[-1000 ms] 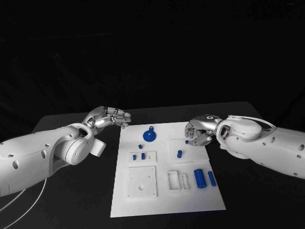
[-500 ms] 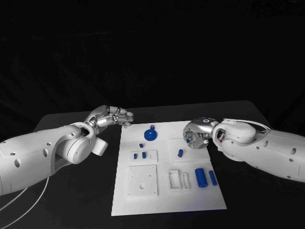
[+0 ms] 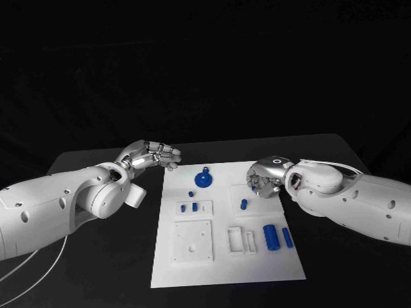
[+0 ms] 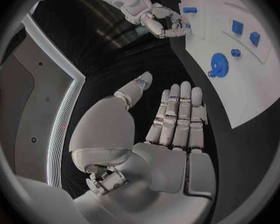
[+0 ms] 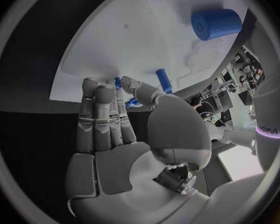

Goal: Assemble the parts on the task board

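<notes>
Bare black table (image 3: 94, 256) beside task board (image 3: 226, 269), right hand (image 3: 264, 178) over its far edge

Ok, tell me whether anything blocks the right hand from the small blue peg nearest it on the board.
Nothing visible does. The right hand hovers at the task board edge, and the small blue peg is right at its fingertips.

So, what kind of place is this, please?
Probably a robotics test bench or lab, set against a dark backdrop: a white rectangular task board with small blue plastic parts lies on a black table, and two white arms with a silver left hand and right hand reach over it.
</notes>
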Motion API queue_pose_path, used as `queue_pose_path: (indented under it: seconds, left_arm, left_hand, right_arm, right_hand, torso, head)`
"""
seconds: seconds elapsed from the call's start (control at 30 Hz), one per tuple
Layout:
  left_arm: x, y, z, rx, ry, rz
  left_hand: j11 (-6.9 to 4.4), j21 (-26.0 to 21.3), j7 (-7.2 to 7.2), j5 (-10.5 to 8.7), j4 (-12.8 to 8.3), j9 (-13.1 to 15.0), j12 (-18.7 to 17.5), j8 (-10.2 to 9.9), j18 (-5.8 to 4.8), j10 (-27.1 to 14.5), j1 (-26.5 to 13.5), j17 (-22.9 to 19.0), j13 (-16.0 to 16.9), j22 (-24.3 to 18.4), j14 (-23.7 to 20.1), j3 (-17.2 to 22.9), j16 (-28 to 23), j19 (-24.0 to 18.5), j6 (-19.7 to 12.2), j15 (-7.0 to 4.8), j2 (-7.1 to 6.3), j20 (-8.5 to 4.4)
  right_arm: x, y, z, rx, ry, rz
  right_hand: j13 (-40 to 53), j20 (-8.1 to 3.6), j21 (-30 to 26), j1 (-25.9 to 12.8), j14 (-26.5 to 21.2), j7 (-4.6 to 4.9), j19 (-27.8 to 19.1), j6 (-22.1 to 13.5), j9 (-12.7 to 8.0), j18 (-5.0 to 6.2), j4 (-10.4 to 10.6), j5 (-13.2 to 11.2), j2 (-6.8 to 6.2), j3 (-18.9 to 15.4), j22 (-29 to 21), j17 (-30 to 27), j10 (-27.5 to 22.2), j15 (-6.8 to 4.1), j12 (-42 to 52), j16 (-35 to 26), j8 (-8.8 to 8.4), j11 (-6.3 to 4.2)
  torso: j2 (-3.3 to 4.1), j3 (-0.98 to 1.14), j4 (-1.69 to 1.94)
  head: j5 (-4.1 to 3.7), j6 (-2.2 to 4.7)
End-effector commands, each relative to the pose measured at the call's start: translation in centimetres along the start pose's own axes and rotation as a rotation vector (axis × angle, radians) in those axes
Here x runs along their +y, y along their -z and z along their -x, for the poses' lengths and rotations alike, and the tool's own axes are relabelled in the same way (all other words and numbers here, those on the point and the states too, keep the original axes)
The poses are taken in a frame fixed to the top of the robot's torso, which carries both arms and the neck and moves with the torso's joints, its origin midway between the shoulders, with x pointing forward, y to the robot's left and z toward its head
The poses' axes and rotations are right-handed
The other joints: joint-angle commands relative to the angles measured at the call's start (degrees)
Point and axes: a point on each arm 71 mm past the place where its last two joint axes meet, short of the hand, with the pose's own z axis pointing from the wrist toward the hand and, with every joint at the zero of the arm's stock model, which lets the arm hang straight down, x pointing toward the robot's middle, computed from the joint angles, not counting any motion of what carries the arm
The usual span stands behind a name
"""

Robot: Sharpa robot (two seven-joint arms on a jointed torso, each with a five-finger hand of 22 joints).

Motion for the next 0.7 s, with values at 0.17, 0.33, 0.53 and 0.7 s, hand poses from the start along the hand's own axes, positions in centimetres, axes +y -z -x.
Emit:
queue_pose_path:
  seconds: [0.17,0.33,0.53,0.7]
  left_arm:
    - [-0.1,0.0,-0.2,0.016,0.01,-0.004]
    - [-0.1,0.0,-0.2,0.019,0.01,-0.001]
    - [-0.1,0.0,-0.2,0.018,0.009,0.001]
    - [-0.1,0.1,-0.2,0.019,0.008,0.001]
  left_hand:
    - [0.39,-0.3,0.11,0.2,0.1,-0.1,-0.1,0.1,1.05,-0.1,0.0,0.1,-0.2,0.1,0.6,-0.4,-0.3,0.1,-0.5,-0.11,0.39,0.23]
    - [0.52,-0.4,0.35,0.21,0.1,-0.3,-0.2,-0.2,1.07,-0.4,0.0,0.4,-0.5,0.2,0.8,-0.5,-0.6,0.2,-1.1,-0.16,0.31,0.19]
    - [0.55,-0.4,0.39,0.22,0.1,-0.3,-0.2,-0.2,1.07,-0.5,0.1,0.5,-0.5,0.2,0.8,-0.5,-0.6,0.2,-1.2,-0.16,0.28,0.18]
    - [0.58,-0.5,0.43,0.23,0.1,-0.3,-0.2,-0.2,1.06,-0.6,0.1,0.5,-0.6,0.3,0.9,-0.5,-0.7,0.3,-1.3,-0.16,0.25,0.19]
  right_arm:
    - [0.8,-0.1,-2.0,0.095,0.066,0.0]
    - [1.2,-0.1,-2.7,0.129,0.088,0.001]
    - [1.3,-0.1,-3.0,0.128,0.105,-0.004]
    - [1.5,-0.1,-2.8,0.106,0.116,-0.004]
  right_hand:
    - [1.1,-0.27,1.3,0.8,-0.4,-0.5,0.3,1.6,0.3,0.86,0.1,-0.9,0.03,2.4,1.3,0.1,1.1,-0.77,-0.3,1.5,0.82,-0.3]
    - [1.5,-0.3,1.6,0.9,-0.7,-0.92,0.0,2.6,0.5,0.86,-0.3,-0.8,0.09,2.9,1.3,0.0,1.1,-0.78,-0.5,1.8,1.23,-0.31]
    - [2.3,-0.53,2.6,0.8,-0.7,-1.28,0.3,3.5,0.8,0.86,-0.8,-0.6,0.31,3.1,1.3,0.4,1.8,-1.0,-0.6,3.0,1.5,-0.54]
    - [2.9,-0.71,3.3,0.6,-0.8,-1.49,0.5,4.0,0.9,0.86,-1.1,-0.1,0.25,3.4,1.3,0.8,2.3,-1.12,-0.7,3.8,1.63,-0.67]
  torso:
    - [0.03,-0.05,-0.03]
    - [0.02,-0.05,-0.02]
    - [0.04,-0.06,-0.01]
    - [0.01,-0.06,-0.04]
  head:
    - [-0.17,-0.12]
    - [-0.33,-0.21]
    - [-0.48,-0.4]
    - [-0.59,-0.44]
